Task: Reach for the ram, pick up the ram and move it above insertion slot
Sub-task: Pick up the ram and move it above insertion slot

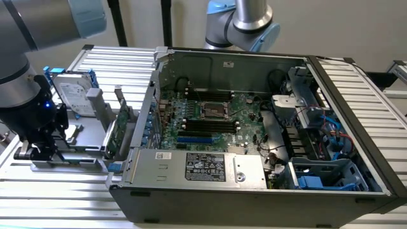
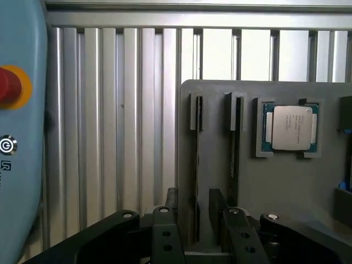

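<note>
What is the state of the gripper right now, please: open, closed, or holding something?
Gripper: open, holding nothing; it straddles the ram, which stands on edge in the grey holder.

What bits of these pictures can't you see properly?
- The ram, wrist view: it stands edge-on in the gray holder, so its chips are hidden.
- The red button, wrist view: cut off by the picture's edge.
- The power supply label, exterior view: the writing is too small to read.
- Whether the open gripper touches the ram, wrist view: cannot tell, because its fingers cover the strip's near end.
</note>
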`<action>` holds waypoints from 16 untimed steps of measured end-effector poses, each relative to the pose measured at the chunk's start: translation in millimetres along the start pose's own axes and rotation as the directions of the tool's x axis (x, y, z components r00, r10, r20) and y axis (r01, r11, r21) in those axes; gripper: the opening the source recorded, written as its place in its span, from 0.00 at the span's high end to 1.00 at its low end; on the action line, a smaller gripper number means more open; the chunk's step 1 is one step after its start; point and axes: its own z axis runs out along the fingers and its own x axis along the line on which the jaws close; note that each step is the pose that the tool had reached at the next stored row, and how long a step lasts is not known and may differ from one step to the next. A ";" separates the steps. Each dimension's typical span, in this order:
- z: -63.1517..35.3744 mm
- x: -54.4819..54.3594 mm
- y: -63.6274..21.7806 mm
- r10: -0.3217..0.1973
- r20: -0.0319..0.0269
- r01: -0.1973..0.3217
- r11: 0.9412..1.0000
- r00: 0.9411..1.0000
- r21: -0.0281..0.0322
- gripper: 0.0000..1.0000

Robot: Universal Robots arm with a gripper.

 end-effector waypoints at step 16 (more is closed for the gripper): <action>29.1 0.8 1.3 -0.004 0.003 0.004 1.000 1.000 0.001 0.64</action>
